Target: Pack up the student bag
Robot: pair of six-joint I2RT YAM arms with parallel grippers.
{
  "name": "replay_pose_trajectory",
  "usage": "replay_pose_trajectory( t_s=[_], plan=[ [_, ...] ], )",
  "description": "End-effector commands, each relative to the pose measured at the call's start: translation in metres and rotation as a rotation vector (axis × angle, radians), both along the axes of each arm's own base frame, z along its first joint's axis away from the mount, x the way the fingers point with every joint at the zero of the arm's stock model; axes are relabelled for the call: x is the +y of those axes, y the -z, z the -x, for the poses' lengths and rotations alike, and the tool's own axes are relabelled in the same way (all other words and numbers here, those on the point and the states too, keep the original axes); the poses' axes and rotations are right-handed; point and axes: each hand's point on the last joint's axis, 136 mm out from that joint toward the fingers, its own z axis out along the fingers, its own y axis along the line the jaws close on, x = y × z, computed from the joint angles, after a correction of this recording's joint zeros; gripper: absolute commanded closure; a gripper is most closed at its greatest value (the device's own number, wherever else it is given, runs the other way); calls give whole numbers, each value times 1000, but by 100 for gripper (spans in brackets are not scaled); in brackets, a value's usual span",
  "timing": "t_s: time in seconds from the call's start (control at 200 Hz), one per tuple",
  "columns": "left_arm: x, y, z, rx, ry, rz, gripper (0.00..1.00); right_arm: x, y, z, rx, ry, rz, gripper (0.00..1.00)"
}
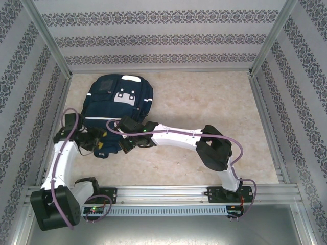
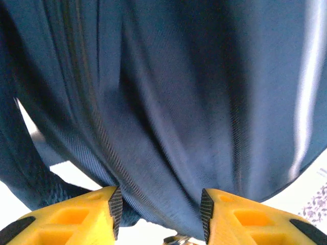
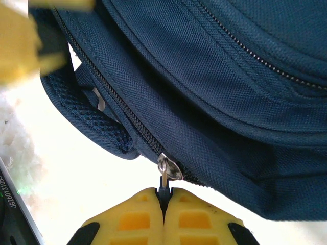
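The student bag (image 1: pixel 120 97), navy blue with grey patches, lies flat on the table at the back left. Its near end is where both grippers meet. My left gripper (image 1: pixel 100 144) is open, and in the left wrist view its pads (image 2: pixel 115 209) stand apart with loose navy fabric (image 2: pixel 179 102) hanging between them, not pinched. My right gripper (image 1: pixel 125 146) is shut on the dark zipper pull (image 3: pixel 164 190) that hangs from the silver slider (image 3: pixel 169 168) on the bag's side zipper. A blurred yellow finger (image 3: pixel 20 46) of the left gripper is at the top left of the right wrist view.
The pale marbled tabletop (image 1: pixel 204 107) stretches right of the bag. Patterned walls (image 1: pixel 163 35) enclose the back and both sides, with metal frame rails (image 1: pixel 179 191) along the near edge. A mesh shoulder strap (image 3: pixel 87 117) hangs below the zipper.
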Motion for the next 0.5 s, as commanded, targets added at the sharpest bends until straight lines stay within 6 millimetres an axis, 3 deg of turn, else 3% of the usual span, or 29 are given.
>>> replay_pose_trajectory(
  t_s=[0.0, 0.2, 0.29, 0.355, 0.435, 0.495],
  plan=[
    [-22, -6, -6, -18, -57, 104, 52, 11, -5, 3, 21, -6, -38, 100],
    [-27, 12, -4, -23, -103, 56, 46, 12, -6, 4, 20, -8, -42, 100],
    [-22, 24, -5, -17, -135, 31, 48, 14, -6, 6, 23, -17, -45, 100],
    [-18, 27, -10, -33, -150, 18, 58, 14, -6, 7, 24, -20, -44, 100],
    [-10, 29, -9, -23, -149, -40, 87, 12, -3, 9, 36, -18, -36, 100],
    [-4, 26, -6, -10, -134, -94, 100, 9, -2, 8, 32, -11, -26, 100]
  ],
)
